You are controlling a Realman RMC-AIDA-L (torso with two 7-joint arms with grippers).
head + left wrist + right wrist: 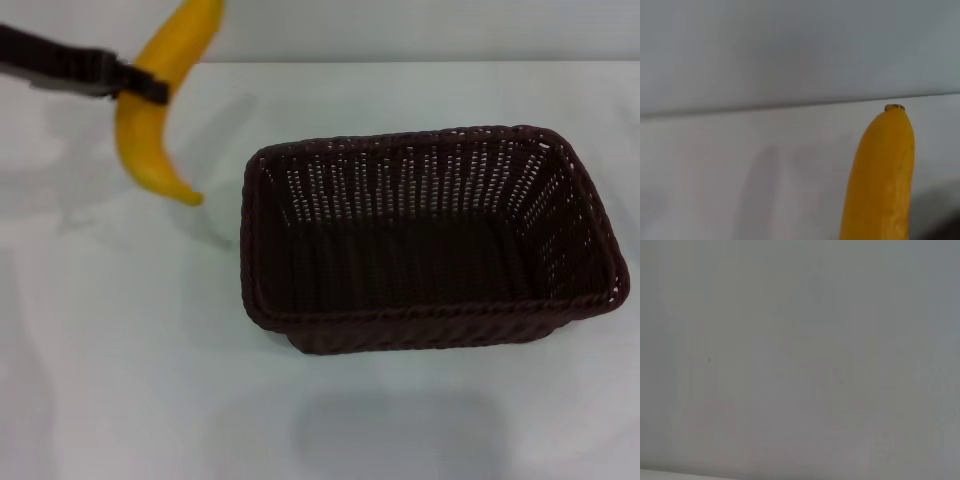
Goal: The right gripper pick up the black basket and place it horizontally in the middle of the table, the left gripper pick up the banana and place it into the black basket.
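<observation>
The black basket [430,240] stands lengthwise across the middle of the white table [120,380], open side up and empty. My left gripper [145,85] comes in from the far left and is shut on the banana [160,100], holding it in the air above the table, left of the basket. The banana hangs nearly upright, its lower tip pointing toward the basket's left end. In the left wrist view the banana [882,180] rises from the near edge, right of centre, with its dark tip up. My right gripper is out of view; its wrist view shows only a plain grey surface.
The table's far edge [400,62] meets a pale wall behind. The left wrist view shows the same table edge line [765,107].
</observation>
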